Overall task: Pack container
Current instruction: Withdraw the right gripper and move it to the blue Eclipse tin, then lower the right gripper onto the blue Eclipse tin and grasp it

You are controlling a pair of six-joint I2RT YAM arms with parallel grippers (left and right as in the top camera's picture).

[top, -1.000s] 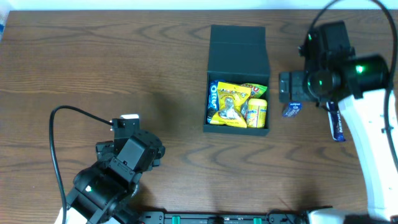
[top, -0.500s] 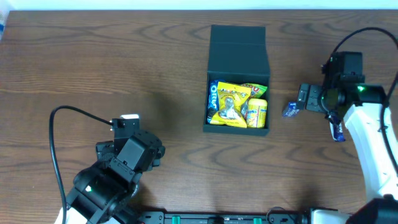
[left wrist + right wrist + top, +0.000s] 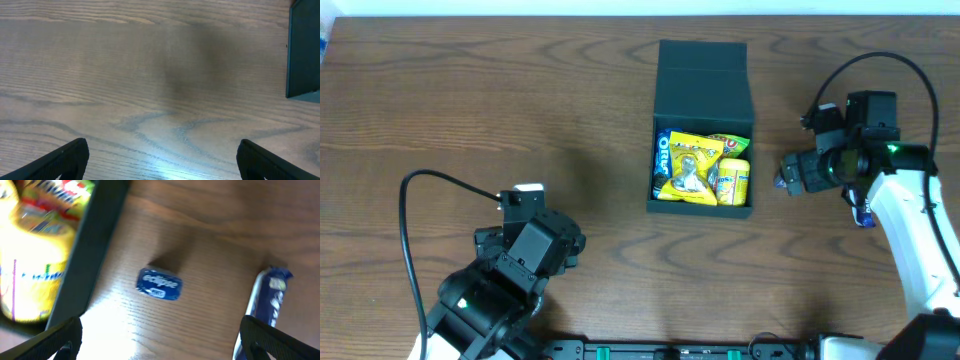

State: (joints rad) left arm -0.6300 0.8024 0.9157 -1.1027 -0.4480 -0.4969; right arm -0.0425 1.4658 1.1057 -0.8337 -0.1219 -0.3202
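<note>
While outside container (image 3: pixel 97 240): mint tin (image 3: pixel 159 284), bar (image 3: pixel 263 305).

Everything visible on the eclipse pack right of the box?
The eclipse pack is small, blue and glossy, a rounded rectangle with white lettering. It lies flat on the wooden table, between the container and a blue wrapped bar, touching neither. The right gripper hangs over it, fingers open, not touching it.
</note>
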